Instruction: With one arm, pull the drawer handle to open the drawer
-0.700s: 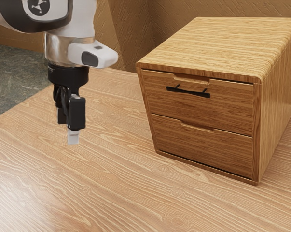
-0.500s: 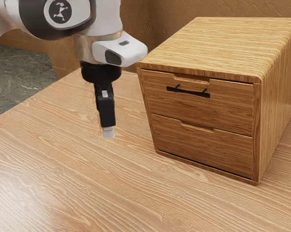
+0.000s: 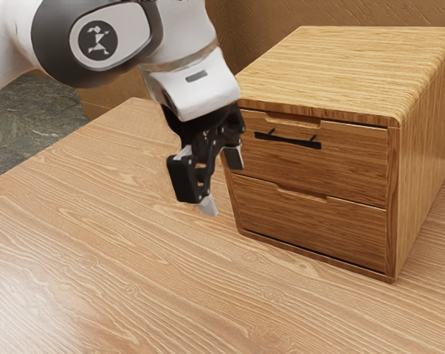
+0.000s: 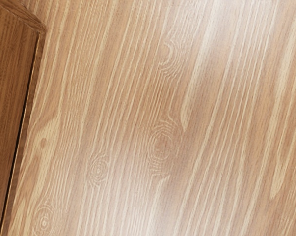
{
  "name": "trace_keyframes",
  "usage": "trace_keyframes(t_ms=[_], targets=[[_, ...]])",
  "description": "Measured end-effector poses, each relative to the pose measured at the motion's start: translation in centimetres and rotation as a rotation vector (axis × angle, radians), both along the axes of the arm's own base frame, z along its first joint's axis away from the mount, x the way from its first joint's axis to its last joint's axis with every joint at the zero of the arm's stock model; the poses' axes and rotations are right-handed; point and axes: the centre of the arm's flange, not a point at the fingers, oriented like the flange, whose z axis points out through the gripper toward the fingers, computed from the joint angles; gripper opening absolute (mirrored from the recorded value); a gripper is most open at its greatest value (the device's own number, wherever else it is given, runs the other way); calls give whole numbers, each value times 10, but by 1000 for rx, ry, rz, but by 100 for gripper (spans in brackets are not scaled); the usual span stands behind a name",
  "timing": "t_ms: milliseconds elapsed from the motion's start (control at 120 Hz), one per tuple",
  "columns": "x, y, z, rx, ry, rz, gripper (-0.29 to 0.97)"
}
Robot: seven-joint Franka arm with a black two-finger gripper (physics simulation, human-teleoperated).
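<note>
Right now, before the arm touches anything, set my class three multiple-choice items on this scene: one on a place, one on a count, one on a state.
1. Where is the black two-finger gripper relative to the thin black bar handle?
A. Clamped on it
B. Apart from it, lower and toward the exterior view's left
C. Above the cabinet's top

2. How many drawer fronts has the light wooden cabinet?
A. One
B. Two
C. Four

3. The top drawer is:
A. Shut
B. Half out
C. Removed

Answers:
1 B: bare drawer front lies between gripper and handle.
2 B: two fronts sit stacked.
3 A: its front sits flush in the frame.
</note>
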Motion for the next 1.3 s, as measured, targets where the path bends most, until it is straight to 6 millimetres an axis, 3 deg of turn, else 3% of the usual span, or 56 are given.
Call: trace_keyframes(t_ms=[108,192,258,433,517,600,825,883,942,1067,1125,1192,1300], targets=[[0,-29,-11,8,-59,-157,64],[5,-30,-10,10,-108,-224,50],[12,-13,-5,17,-144,-238,41],[36,57,0,46,-193,-208,28],[40,72,2,61,-206,-221,25],[40,62,2,73,-215,-275,23],[47,-4,3,71,-243,-454,21],[51,-14,1,69,-246,-477,21],[58,-4,-1,63,-242,-466,21],[75,59,-2,66,-238,-369,21],[78,77,-2,68,-237,-345,21],[79,76,-3,68,-237,-352,21],[74,48,-4,53,-238,-407,21]])
